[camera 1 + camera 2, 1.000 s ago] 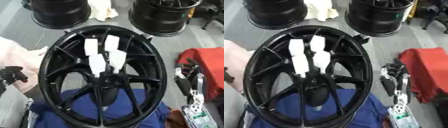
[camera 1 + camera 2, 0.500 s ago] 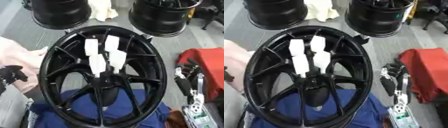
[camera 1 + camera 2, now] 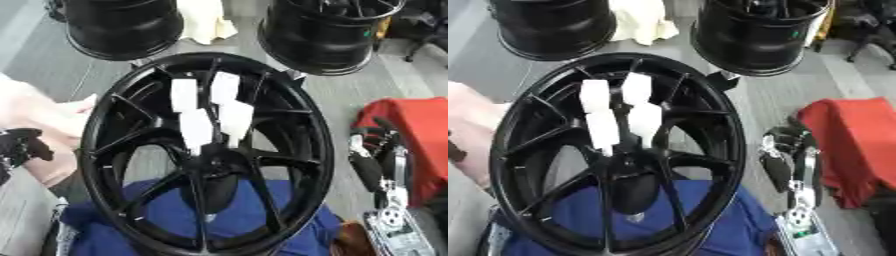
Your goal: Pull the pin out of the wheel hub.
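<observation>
Left eye view: the black wheel hub [image 3: 206,155] fills the middle, standing slightly tilted on a blue cloth [image 3: 201,220] that shows at six o'clock through its spokes. Four white pins [image 3: 210,112] stick up from the hub's centre toward twelve o'clock, bunched side by side just above the middle boss. The left hand [image 3: 22,147] sits at nine o'clock, apart from the rim, with its fingers curled inward and nothing between them. Beside it lies a pale pink cloth [image 3: 39,120] that touches the hub's left rim. The right hand [image 3: 372,165] waits at three o'clock, well clear of the rim, fingers bent, curling over to the left. Behind it is a red cloth [image 3: 416,130]. Two more black rims [image 3: 122,25] stand at eleven and one o'clock on the grey floor.

Right eye view: the same layout, shifted leftward. The right hand [image 3: 785,160] is plainer here, at about four o'clock from the hub centre, released and grasping nothing. The white pins [image 3: 619,112] rise unheld from the centre. The left hand is barely in this view.

As I judge it, the pull has not begun: neither hand touches a pin. The next move calls for a hand, likely the right, to travel toward the centre, close its fingers around one pin and draw it along its own axis, away from the boss, without knocking its neighbours.
</observation>
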Controlling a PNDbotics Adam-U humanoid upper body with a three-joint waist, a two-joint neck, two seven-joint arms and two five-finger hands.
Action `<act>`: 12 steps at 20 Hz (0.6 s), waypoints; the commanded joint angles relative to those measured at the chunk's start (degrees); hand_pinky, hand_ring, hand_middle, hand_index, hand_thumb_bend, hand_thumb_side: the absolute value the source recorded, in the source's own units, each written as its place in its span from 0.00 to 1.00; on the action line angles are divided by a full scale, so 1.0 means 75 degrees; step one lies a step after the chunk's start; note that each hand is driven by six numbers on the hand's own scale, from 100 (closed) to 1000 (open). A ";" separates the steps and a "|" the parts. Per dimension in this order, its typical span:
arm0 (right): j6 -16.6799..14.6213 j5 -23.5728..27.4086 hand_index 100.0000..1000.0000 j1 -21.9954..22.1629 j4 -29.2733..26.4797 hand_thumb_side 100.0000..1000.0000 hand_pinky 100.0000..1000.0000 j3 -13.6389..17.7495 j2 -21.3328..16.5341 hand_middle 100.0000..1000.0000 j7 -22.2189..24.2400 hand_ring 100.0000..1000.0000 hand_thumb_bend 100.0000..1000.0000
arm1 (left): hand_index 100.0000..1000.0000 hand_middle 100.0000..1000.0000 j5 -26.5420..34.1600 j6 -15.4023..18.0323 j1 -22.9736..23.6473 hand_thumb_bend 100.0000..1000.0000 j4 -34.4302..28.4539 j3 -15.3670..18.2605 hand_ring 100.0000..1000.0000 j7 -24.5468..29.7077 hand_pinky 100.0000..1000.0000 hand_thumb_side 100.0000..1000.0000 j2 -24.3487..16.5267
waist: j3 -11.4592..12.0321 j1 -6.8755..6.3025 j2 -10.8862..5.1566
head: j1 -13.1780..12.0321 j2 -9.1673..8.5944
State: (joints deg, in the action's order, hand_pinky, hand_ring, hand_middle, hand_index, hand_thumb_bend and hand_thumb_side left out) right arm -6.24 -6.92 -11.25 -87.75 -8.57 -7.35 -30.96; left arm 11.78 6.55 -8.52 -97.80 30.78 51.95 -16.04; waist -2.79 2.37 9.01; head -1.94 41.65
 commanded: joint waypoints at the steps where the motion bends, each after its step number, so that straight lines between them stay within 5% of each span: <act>1: 0.0011 -0.0064 0.81 -0.0033 -0.0155 0.24 0.62 0.0059 -0.0144 0.60 0.0010 0.61 0.00 | 0.79 0.57 0.0850 0.0726 -0.0239 0.00 0.0061 -0.0149 0.60 -0.0036 0.77 0.69 -0.1366 | -0.0011 -0.0085 -0.0135 | 0.0033 -0.0057; 5: -0.0009 -0.0092 0.81 -0.0019 -0.0142 0.24 0.62 0.0032 -0.0175 0.60 0.0026 0.61 0.00 | 0.80 0.60 0.1903 0.2592 -0.0784 0.00 0.0834 -0.0993 0.63 -0.0005 0.77 0.61 -0.3249 | -0.0060 -0.0167 -0.0163 | 0.0041 -0.0082; 10: -0.0014 -0.0118 0.81 -0.0025 -0.0127 0.24 0.62 -0.0040 -0.0202 0.60 0.0101 0.62 0.00 | 0.81 0.63 0.2373 0.5264 -0.1849 0.00 0.2046 -0.2803 0.65 0.0002 0.77 0.58 -0.5068 | -0.0213 -0.0233 -0.0201 | -0.0082 -0.0108; 12: -0.0015 -0.0114 0.81 -0.0015 -0.0116 0.24 0.62 -0.0069 -0.0217 0.60 0.0125 0.62 0.00 | 0.81 0.63 0.2208 0.5870 -0.2397 0.00 0.2336 -0.3578 0.65 0.0002 0.77 0.56 -0.5472 | -0.0297 -0.0266 -0.0218 | -0.0153 -0.0112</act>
State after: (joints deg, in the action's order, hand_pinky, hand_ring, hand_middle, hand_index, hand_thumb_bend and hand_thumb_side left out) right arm -6.23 -7.44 -11.01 -87.75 -8.92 -7.87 -30.35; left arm 28.48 29.61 -25.40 -81.27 6.76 34.48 -52.50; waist -5.13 0.65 8.44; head -2.71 41.61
